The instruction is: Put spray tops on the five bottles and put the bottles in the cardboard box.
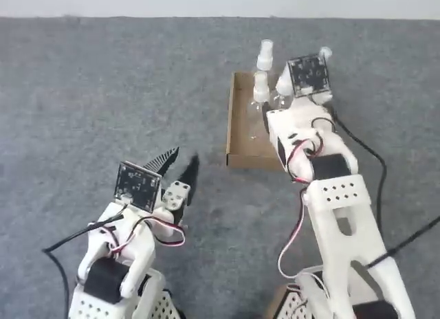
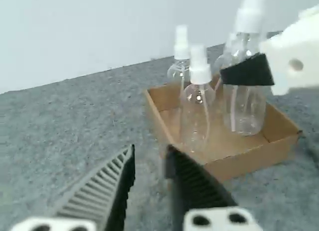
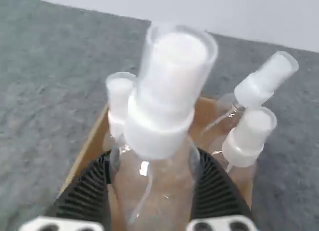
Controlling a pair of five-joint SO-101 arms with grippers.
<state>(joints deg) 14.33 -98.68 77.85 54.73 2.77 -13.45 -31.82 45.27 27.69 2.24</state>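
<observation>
Clear bottle (image 2: 244, 111) in right gripper (image 3: 152, 166), in cardboard box (image 2: 254, 154), left gripper (image 2: 150, 151) parted

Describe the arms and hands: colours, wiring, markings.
The left arm and right arm are white plastic with perforated lower links. The left hand and right hand have black ribbed fingers. Red, white and black wires loop at the joints; black cables trail off. Dark square camera board on each wrist.

A grey, carpet-like mat (image 1: 103, 78) stretched edge to edge in the high view; a pale wall (image 1: 206, 1) bordered it at twelve o'clock.
</observation>
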